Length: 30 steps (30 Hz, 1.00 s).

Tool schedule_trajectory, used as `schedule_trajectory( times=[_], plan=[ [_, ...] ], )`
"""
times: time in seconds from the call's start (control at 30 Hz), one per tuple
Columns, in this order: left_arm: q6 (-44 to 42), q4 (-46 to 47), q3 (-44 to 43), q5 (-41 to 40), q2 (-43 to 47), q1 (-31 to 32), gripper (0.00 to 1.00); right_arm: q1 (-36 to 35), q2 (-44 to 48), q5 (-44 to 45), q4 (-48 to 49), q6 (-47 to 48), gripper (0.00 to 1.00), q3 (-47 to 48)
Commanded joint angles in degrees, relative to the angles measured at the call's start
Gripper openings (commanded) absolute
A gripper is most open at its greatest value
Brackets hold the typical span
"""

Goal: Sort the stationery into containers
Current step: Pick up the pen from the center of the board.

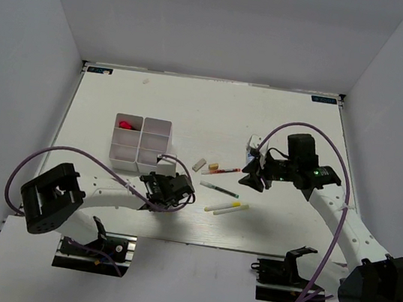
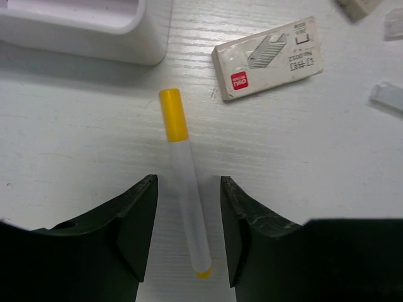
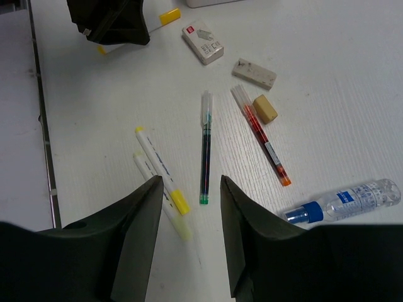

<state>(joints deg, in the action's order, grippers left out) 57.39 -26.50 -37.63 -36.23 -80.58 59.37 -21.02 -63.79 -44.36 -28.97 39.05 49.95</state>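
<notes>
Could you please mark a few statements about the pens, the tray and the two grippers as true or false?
1. A yellow-capped pen lies between the fingers of the left gripper. True.
2. That pen is lifted off the table. False: it lies flat on the table, with a gap to each finger.
3. The right gripper holds the blue-capped bottle. False: its jaws are open and empty, and the bottle lies on the table.
4. A pink item sits in one compartment of the tray. True.
5. The red pen is in the tray. False: it lies on the table, beside a green pen.
</notes>
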Motion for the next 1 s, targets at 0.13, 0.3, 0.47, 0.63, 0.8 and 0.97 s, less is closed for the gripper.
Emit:
schedule_trajectory(
  times=[0.13, 0.3, 0.47, 0.63, 0.8, 0.97],
  plan=[
    [1.4, 2.7, 1.2, -1.9, -2.1, -0.1, 0.49, 0.4, 1.5, -2.1, 1.1, 0.2, 0.48, -0.4],
    [1.4, 4.4, 1.2, 0.7, -4.8, -0.1, 0.43, 0.4, 2.1, -2.2, 0.7, 0.4, 0.48, -0.7],
    [0.2, 4.4, 1.2, 3.9, -6.4, 0.6, 0.26, 0.4, 3.2, -2.7, 0.2, 0.7, 0.49, -0.9],
    [-2.6, 3.8, 1.2, 10.7, -7.7, 1.7, 0.14, 0.5, 4.8, -3.4, 0.2, 0.9, 0.49, -1.4],
    [-7.5, 6.5, 0.0, 14.3, -8.3, 4.4, 0.06, 0.7, 5.0, -3.5, 0.2, 1.0, 0.49, -1.6],
    [-11.2, 6.6, -3.1, 12.2, -3.6, 5.1, 0.0, 0.7, 4.8, -2.8, 0.6, 1.1, 0.51, -2.2]
  ],
)
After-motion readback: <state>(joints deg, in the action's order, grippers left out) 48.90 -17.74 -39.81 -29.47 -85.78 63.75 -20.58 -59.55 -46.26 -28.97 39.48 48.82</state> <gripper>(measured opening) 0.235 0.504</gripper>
